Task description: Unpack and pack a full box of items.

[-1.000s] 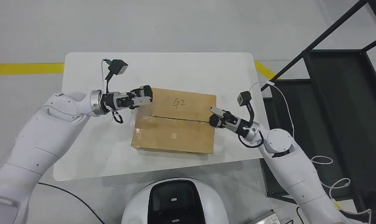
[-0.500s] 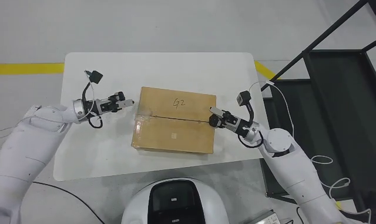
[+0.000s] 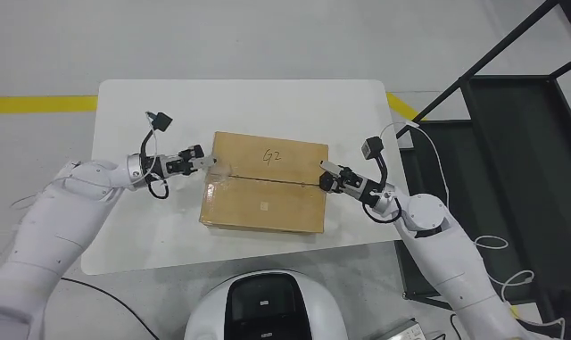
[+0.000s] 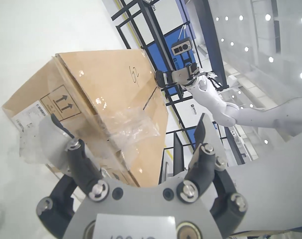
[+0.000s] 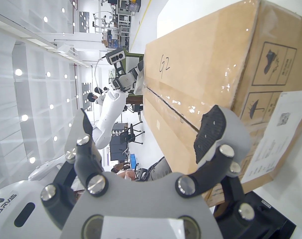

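Note:
A closed cardboard box (image 3: 265, 181) marked "G2" lies mid-table, its two top flaps meeting in a seam (image 3: 268, 181). My left gripper (image 3: 203, 159) is open at the box's left end, level with the top edge. In the left wrist view the box (image 4: 111, 85) fills the space between the spread fingers of the left gripper (image 4: 127, 135). Crumpled clear tape (image 4: 133, 123) hangs loose at that end, and some clings to one finger (image 4: 51, 135). My right gripper (image 3: 326, 180) is open at the seam's right end. One pad (image 5: 210, 130) of the right gripper (image 5: 148, 130) rests by the box (image 5: 198, 65).
The white table (image 3: 143, 233) has bare room in front of, behind and left of the box. A black metal rack (image 3: 500, 135) stands close beyond the table's right edge. A yellow floor line (image 3: 45, 103) runs at the left.
My left gripper drew back from the box's left end to the left, then came back close to it. The right arm and the box have stayed put.

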Controlling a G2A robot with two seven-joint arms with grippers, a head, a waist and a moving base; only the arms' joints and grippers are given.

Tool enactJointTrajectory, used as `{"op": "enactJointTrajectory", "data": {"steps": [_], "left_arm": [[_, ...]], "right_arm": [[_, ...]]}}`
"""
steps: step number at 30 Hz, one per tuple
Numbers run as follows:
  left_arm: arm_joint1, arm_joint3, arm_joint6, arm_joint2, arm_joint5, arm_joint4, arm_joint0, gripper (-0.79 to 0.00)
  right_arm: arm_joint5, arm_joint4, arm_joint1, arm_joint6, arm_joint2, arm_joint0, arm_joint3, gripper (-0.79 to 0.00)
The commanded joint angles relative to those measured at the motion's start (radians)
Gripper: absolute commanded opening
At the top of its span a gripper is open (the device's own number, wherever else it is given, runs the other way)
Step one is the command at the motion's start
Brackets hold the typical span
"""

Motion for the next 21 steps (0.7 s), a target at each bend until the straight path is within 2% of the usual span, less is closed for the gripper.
{"op": "enactJointTrajectory", "data": {"steps": [1, 5, 11, 16, 21], "left_arm": [[0.000, -0.012, -0.037, -0.010, -0.009, -0.055, 0.001, 0.000], [0.006, -0.071, -0.094, -0.031, 0.010, -0.137, 0.008, 0.000], [0.019, -0.173, -0.127, -0.047, 0.043, -0.164, 0.020, 0.000], [0.013, -0.237, -0.150, -0.013, 0.067, -0.149, 0.013, 0.000], [-0.004, -0.252, -0.160, 0.041, 0.077, -0.113, -0.004, 0.000]], "right_arm": [[0.002, 0.001, 0.000, 0.000, -0.001, -0.001, 0.000, 0.000], [0.000, 0.003, -0.002, -0.002, -0.003, -0.001, 0.001, 0.000], [-0.004, 0.011, -0.002, -0.001, 0.002, 0.000, 0.010, 0.000], [-0.010, 0.019, -0.001, -0.001, 0.018, -0.005, 0.013, 0.000], [-0.013, 0.030, 0.000, 0.000, 0.032, -0.010, 0.018, 0.000]]}}
